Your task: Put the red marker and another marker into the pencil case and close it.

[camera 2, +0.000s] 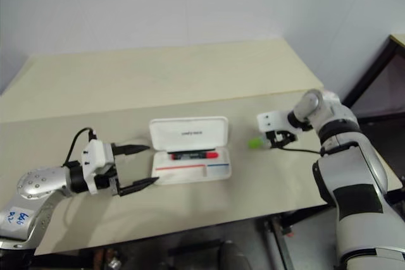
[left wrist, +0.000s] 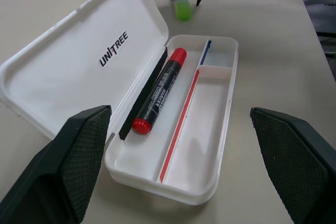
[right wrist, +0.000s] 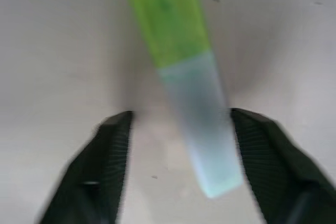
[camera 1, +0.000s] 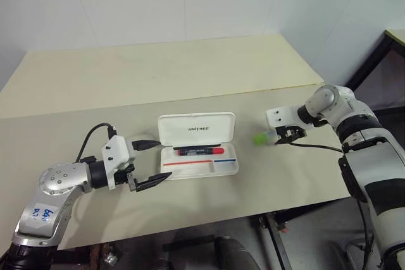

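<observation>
The table (camera 1: 190,74) is carrying everything, and near its front edge the pencil case (camera 1: 197,145) is lying open, its lid leaning back and the red marker (camera 1: 199,151) already lying in the tray along the hinge side. The left gripper (camera 1: 147,164) is hovering just beside the case's left end with its fingers spread wide and nothing between them. Well off to the case's right, the right gripper (right wrist: 178,156) is pointing steeply down over the green highlighter (right wrist: 181,77), which is lying flat on the table; the fingers are standing partly apart on either side of its pale body, one pad looking very close to it, though whether they are touching it cannot be told. The highlighter is lying slightly askew between the pads, so a closing squeeze risks twisting it or squirting it sideways. A grip too near the pale end is also likely to let it droop on the way to the case.
</observation>
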`<state>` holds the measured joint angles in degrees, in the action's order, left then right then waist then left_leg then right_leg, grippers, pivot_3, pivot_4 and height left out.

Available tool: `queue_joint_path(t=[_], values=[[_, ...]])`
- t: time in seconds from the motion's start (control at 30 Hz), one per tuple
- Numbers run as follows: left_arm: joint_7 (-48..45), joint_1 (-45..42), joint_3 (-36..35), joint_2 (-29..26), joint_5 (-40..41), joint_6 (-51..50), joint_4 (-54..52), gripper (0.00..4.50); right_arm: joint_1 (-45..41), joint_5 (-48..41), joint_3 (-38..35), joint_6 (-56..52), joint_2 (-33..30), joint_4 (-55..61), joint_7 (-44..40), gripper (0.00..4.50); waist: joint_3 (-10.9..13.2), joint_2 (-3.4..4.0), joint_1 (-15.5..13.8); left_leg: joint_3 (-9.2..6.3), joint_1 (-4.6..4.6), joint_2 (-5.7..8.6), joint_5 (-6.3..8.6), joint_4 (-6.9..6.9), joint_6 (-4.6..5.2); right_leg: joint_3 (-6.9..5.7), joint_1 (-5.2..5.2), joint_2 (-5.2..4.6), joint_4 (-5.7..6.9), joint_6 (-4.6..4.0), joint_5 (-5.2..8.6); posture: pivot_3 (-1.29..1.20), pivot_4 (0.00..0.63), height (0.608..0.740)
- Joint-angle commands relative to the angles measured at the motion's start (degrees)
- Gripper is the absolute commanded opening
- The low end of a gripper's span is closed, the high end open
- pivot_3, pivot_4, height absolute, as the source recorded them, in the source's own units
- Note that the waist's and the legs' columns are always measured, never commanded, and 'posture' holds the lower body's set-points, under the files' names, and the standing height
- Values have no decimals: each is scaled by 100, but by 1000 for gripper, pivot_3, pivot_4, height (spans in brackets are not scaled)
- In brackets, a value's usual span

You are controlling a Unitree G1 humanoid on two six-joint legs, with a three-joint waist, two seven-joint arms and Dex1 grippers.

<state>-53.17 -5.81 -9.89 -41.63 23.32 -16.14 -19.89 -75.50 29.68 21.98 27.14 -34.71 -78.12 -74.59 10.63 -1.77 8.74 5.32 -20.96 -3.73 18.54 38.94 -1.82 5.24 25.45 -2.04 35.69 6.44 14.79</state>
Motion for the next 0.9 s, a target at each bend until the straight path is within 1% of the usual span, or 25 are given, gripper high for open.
queue_joint_path(t=[0.03, 0.07, 0.4, 0.53, 0.77, 0.87, 0.9], values=[[19, 38, -141, -93, 96, 13, -234, 4500, 55, -174, -137, -42, 95, -10, -292, 1356, 0, 0, 5, 0, 1, 0, 0, 0, -1, 0, 0, 0, 2, 0, 0, 0, 150, 740], [23, 21, -130, -87, 92, 2, -233, 4500, 65, -178, -143, -51, 113, -2, -225, 1115, 0, 0, 4, -1, 0, 0, -1, 1, -1, 0, 0, 0, 2, 0, 0, 0, 150, 740], [24, -50, -63, -54, 89, -22, -216, 4500, 98, -206, -207, 2, 106, 33, -74, 1099, 0, 0, 76, -1, -1, 1, -1, 1, -2, 0, 0, -1, 5, 0, 0, 0, 150, 740], [19, -95, -31, -43, 82, -25, -180, 4500, -41, -349, -387, -62, 58, 56, -55, 1099, 0, 0, 84, -1, -1, 1, -1, 2, -2, 1, 0, -1, 7, 0, 0, 0, 150, 740], [-115, -312, 109, -24, 71, 38, 102, 4500, -174, -767, -759, -187, -270, 157, -588, 1099, 2, 4, 61, -4, -6, 2, -1, 1, -2, 0, 0, -2, 7, 1, -1, 0, 150, 740], [-192, -458, 181, -19, 50, 73, 264, 4500, -140, -1027, -940, -228, -404, 250, -1032, 1099, 3, 4, 52, -5, -10, 3, 0, 0, 0, -1, 0, -2, 8, 3, -2, 0, 150, 740], [-250, -514, 201, -29, 45, 102, 355, 4500, -104, -1215, -1051, -310, -464, 338, -1362, 1099, 4, 6, 52, -4, -11, 3, 0, 1, 0, -1, 0, -2, 8, 4, -2, 0, 150, 740]])
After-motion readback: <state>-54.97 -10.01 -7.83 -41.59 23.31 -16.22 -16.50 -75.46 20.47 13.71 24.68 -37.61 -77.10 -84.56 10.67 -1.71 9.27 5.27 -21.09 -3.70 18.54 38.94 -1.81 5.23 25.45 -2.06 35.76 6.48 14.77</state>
